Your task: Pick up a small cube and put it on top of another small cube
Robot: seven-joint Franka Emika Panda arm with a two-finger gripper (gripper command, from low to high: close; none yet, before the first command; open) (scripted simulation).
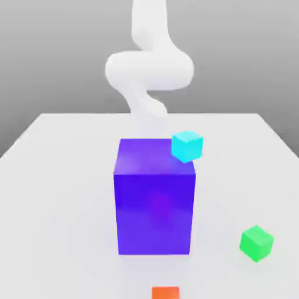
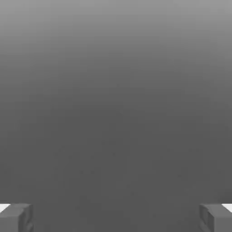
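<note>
A small cyan cube (image 1: 187, 146) shows at the far corner of the big blue-violet block (image 1: 155, 204), toward the exterior view's right; I cannot tell whether it rests on the block or behind it. A small green cube (image 1: 256, 243) lies on the table nearer the camera, to the exterior view's right. A small orange cube (image 1: 165, 292) sits in front of the block, cut by the frame's edge. The white arm (image 1: 149, 70) rises behind the block. In the hand view my gripper (image 2: 116, 219) is open, its fingertips (image 2: 16, 217) wide apart with nothing between them.
The tall blue-violet block stands in the middle of the white table (image 1: 58, 193) and hides what lies right behind it. The table's far edge runs behind the arm's base.
</note>
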